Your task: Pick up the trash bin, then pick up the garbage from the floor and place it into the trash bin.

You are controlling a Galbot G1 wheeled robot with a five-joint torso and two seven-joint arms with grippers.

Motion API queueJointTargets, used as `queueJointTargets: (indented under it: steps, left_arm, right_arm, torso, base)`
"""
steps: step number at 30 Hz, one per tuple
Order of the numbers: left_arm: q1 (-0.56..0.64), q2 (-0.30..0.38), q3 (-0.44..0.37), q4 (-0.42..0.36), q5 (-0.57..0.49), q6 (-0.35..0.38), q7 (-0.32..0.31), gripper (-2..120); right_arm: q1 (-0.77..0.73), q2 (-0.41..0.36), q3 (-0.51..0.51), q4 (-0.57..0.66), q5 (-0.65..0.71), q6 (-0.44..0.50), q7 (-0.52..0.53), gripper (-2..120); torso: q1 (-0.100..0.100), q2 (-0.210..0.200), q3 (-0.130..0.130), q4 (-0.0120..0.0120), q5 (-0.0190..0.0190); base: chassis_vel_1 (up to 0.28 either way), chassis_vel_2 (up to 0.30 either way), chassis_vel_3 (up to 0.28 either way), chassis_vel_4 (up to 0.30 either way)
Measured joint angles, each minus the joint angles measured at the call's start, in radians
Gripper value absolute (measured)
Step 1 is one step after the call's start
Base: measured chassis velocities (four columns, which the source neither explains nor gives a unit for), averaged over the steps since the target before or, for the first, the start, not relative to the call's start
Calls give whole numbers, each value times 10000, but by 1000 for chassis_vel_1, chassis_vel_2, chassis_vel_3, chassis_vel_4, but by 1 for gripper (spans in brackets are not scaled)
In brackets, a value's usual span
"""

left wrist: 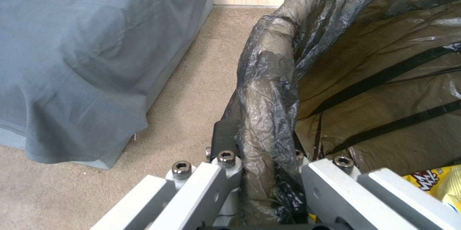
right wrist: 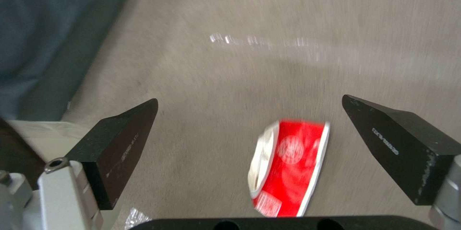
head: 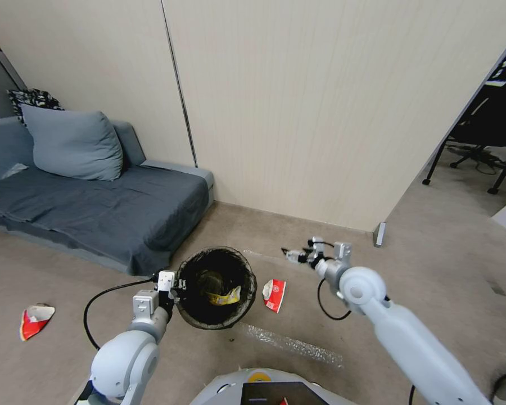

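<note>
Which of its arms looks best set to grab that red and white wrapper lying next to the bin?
Probably the right. Its end effector hangs open above the red and white wrapper on the floor, while the left end effector is clamped on the trash bin rim, so it is busy.

Count of the room's things
One trash bin point(head: 192, 315) with one yellow wrapper point(head: 225, 297) inside; two red-and-white wrappers point(head: 274, 295) point(head: 35, 319) and two clear plastic strips point(head: 292, 341) on the floor; one sofa point(head: 95, 214); two cushions point(head: 73, 145) point(head: 32, 99).
</note>
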Motion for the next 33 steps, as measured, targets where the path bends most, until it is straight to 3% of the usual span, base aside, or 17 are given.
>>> queueJointTargets:
  steps: [16,22,33]
  left_arm:
    - [130,107,-83,-64,-29,0,17,1]
    - [144,107,-83,-95,-18,0,21,1]
    - [138,31,-6,-102,35,-2,43,1]
  right_arm:
    - [384,2136,-863,-1240,1496,10,1498,100]
    - [574,2696,-1098,-2161,771,149,1475,100]
    - [594,2723,-1140,-2765,-464,309,1088,100]
  torso:
    - [0,0,0,0,0]
    - [0,0,0,-2,-1]
    - [0,0,0,-2,0]
  base:
    - [0,0,0,0]
    - [0,0,0,0]
    - [0,0,0,0]
